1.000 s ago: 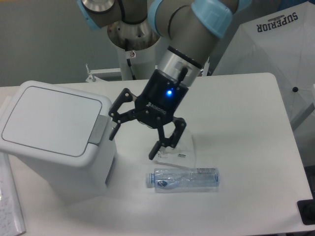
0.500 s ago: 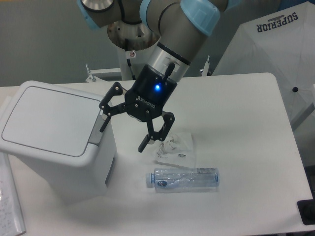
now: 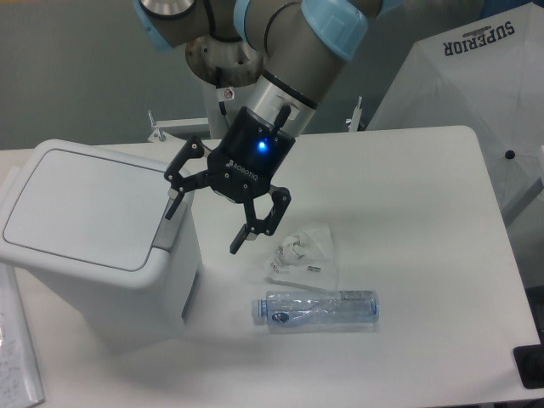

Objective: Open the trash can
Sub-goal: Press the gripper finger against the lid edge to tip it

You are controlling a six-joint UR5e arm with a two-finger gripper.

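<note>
My gripper (image 3: pixel 204 227) is wide open, one finger right by the trash can's (image 3: pixel 93 246) grey tab (image 3: pixel 172 224).

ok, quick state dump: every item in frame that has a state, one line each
trash can: upright, lid shut flat
grey push-button tab: not visibly pressed, one gripper finger right at it
gripper: open, empty, fingers spread, blue light on
plastic bottle: lying on its side on the table, cap on
clear plastic bag: crumpled, lying flat beside the bottle

Grey arm, light-blue joint caps, black hand (image 3: pixel 203 226), blue LED
</note>
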